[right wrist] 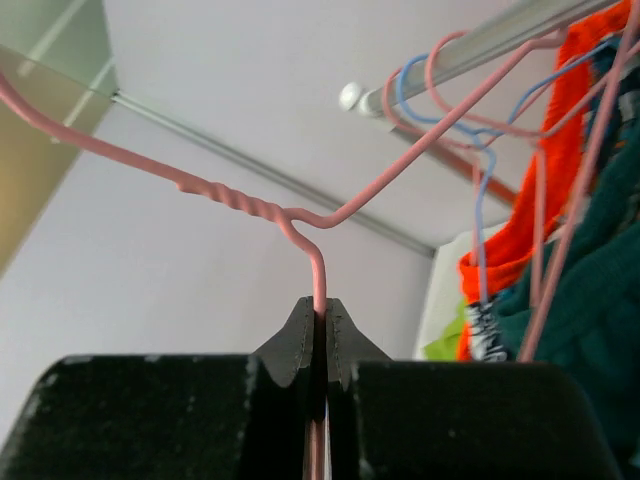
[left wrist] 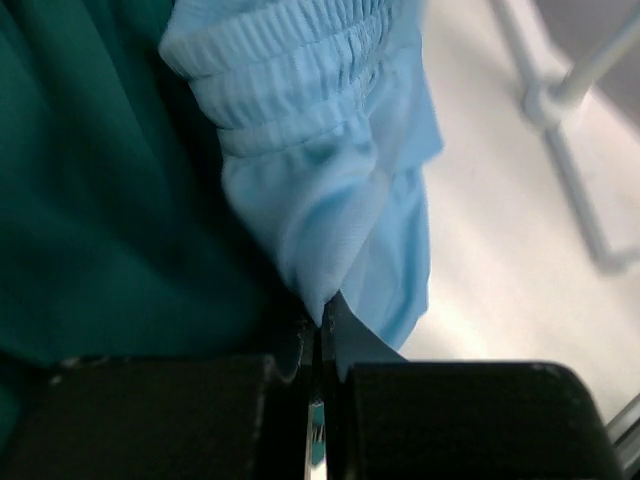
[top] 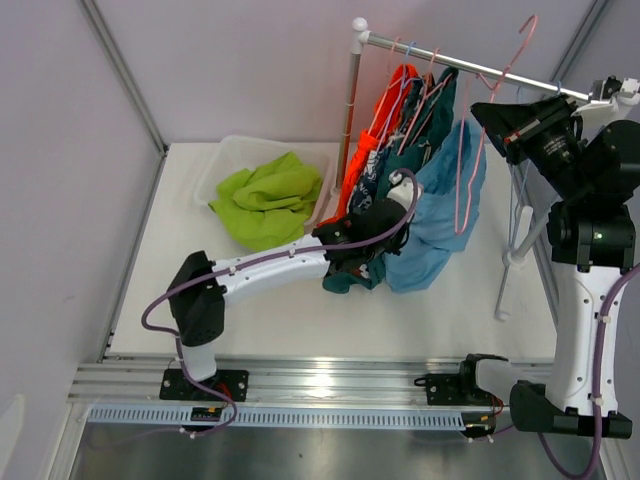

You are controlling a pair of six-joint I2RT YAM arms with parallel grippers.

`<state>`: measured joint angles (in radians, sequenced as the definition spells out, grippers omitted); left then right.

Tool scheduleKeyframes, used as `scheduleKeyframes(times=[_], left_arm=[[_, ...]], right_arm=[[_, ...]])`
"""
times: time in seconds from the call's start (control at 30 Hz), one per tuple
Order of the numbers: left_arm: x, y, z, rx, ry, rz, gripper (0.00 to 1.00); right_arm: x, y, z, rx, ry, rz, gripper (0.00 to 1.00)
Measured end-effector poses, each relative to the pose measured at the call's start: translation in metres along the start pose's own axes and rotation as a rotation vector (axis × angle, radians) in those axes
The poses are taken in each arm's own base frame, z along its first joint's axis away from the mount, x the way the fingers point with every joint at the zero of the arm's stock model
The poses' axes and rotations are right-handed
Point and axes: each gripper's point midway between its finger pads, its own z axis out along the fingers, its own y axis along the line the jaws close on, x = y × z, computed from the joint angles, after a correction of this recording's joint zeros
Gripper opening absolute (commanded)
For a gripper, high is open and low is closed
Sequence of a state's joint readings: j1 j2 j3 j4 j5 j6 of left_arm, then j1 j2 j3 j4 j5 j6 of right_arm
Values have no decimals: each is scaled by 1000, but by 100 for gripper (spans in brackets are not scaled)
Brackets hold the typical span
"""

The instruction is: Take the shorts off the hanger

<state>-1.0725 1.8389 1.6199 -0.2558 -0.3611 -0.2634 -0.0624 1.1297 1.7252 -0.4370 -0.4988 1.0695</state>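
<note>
White panels wall in a white counter (top: 440, 310), and a metal rail (top: 470, 65) on a stand crosses above its far edge toward the far right corner. The left claw (top: 385, 215) reaches over the middle of the counter, its fingers pressed almost together on a fold of the light blue shorts (top: 440, 200); the left wrist view shows that pale cloth (left wrist: 330, 180) pinched at the claw's tips (left wrist: 322, 322), with the dark teal shorts (left wrist: 100, 180) just beside it. The right claw (top: 490, 110) is up near the rail's right end, closed tightly on a pink wire hanger (right wrist: 250, 205) just below its twisted neck, the wire running straight between the tips (right wrist: 320, 315). From above, the hanger's hook (top: 525, 30) stands higher than the rail and a pink loop runs down across the blue fabric. More hangers on the rail carry the dark teal pair (top: 440, 100), the bright orange shorts (top: 400, 85) and, beside them, a printed pair (right wrist: 487, 318). Lime green shorts (top: 265, 195) lie crumpled in a clear bin (top: 225, 150) at the counter's far left corner.
</note>
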Motion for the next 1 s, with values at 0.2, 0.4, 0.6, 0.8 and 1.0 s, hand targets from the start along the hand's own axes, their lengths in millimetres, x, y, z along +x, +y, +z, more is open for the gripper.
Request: scheduleKeyframes(times=[0.2, 0.4, 0.6, 0.8, 1.0], left_arm=[[26, 2, -23, 17, 42, 7, 0], [-25, -7, -75, 73, -85, -31, 0], [-61, -43, -153, 201, -202, -35, 0], [-64, -43, -210, 220, -203, -10, 0], [-113, 12, -250, 63, -295, 28, 0]], right_arm=[[5, -19, 20, -2, 46, 114, 0], [6, -54, 35, 72, 50, 143, 0], [-3, -80, 50, 136, 22, 91, 0], [-19, -115, 62, 233, -23, 37, 0], [-14, -147, 54, 300, -38, 18, 0]])
